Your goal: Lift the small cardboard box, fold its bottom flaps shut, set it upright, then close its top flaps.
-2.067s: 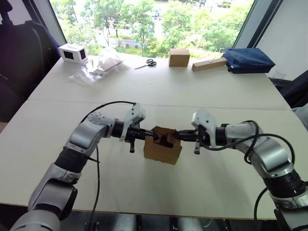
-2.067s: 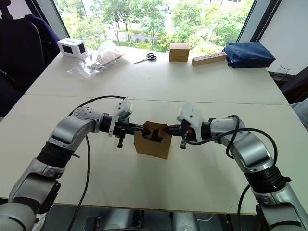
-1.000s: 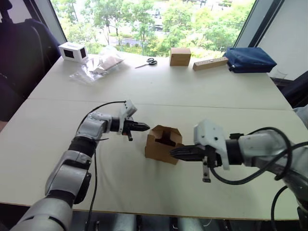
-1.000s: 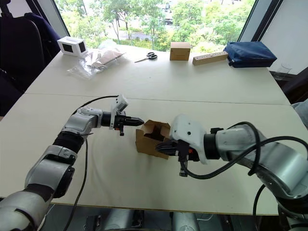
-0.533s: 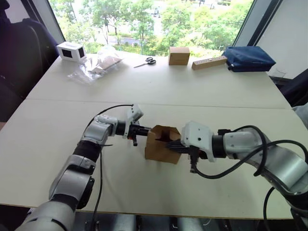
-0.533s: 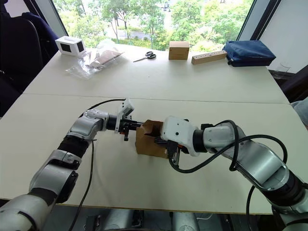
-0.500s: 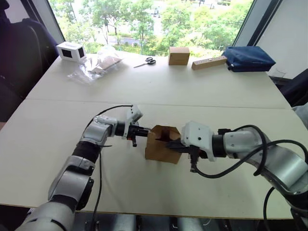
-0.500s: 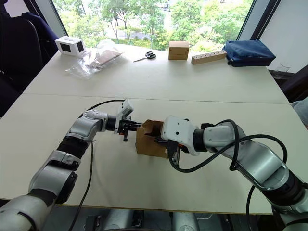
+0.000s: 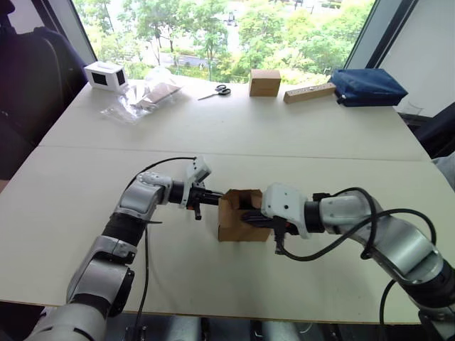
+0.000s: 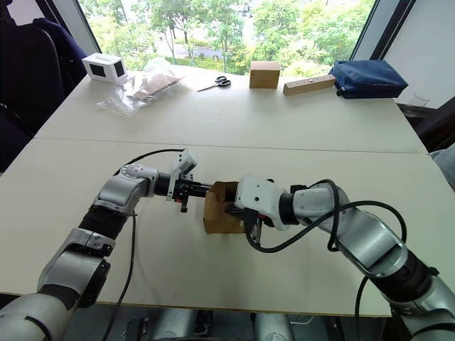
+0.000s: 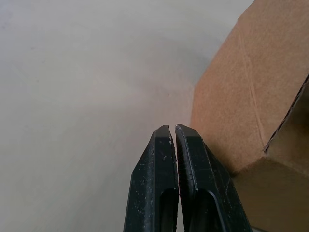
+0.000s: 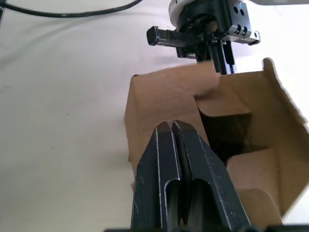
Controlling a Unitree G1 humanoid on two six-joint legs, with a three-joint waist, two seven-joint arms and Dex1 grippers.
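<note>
The small cardboard box (image 9: 240, 214) stands upright on the white table (image 9: 213, 277), between my two arms. Its top flaps (image 12: 223, 98) are partly folded inward over a dark opening. My left gripper (image 9: 218, 198) is shut, its tip at the upper left edge of the box (image 11: 251, 96). From the other side, my right gripper (image 9: 249, 219) is also shut, reaching over the front flap of the box near the rim. In the right wrist view its closed fingers (image 12: 164, 159) lie over the box's wall, with the left gripper (image 12: 212, 29) beyond it.
Along the far edge are a white box with dark windows (image 9: 104, 75), a clear plastic bag (image 9: 146, 96), scissors (image 9: 222, 91), a cube-like tan box (image 9: 264, 83), a wooden block (image 9: 308, 93) and a blue pouch (image 9: 367, 87). A black cable (image 9: 153, 168) loops by my left arm.
My right gripper has moved left and toward the front, over the box's front flap, and the box has turned and shifted slightly. The left gripper stays at the box's left edge.
</note>
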